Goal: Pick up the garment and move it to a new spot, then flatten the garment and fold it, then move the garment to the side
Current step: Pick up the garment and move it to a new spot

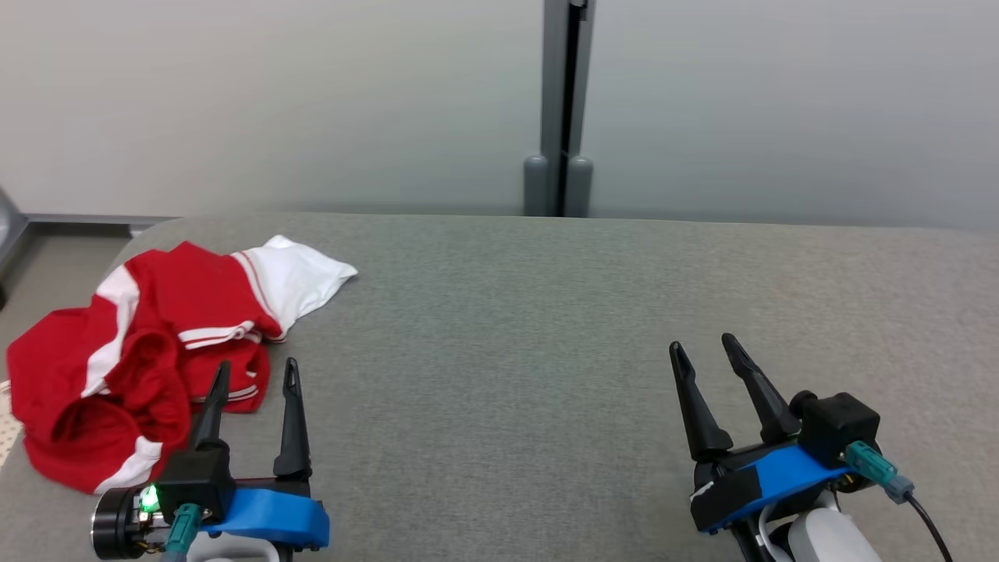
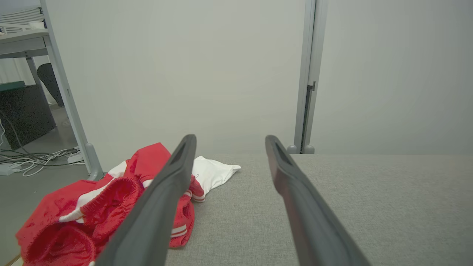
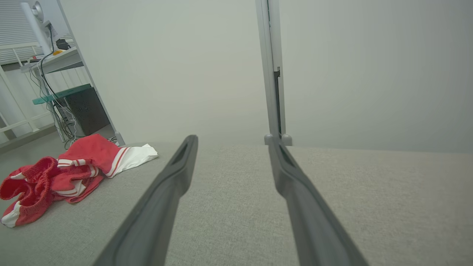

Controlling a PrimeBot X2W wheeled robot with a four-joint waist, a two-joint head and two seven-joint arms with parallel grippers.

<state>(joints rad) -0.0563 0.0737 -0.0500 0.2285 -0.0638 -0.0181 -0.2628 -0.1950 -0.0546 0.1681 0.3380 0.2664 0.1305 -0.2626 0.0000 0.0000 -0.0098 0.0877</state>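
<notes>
A crumpled red-and-white garment (image 1: 148, 351) lies bunched at the far left edge of the grey fabric-covered table (image 1: 546, 312). Just beside it, the left gripper (image 1: 257, 375) hovers with fingers spread apart, holding nothing. Well to the right, the right gripper (image 1: 706, 350) also stands parted and empty.

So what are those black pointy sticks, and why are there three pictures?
Those sticks are a robot's fingers. It has two arms, each ending in a gripper. The top picture comes from a camera on its head: the left gripper and right gripper are both open and hold nothing. The other two pictures come from cameras on each wrist, looking along that arm's own fingers. On the grey table lies a crumpled red and white garment, near the left edge, waiting to be folded.
</notes>
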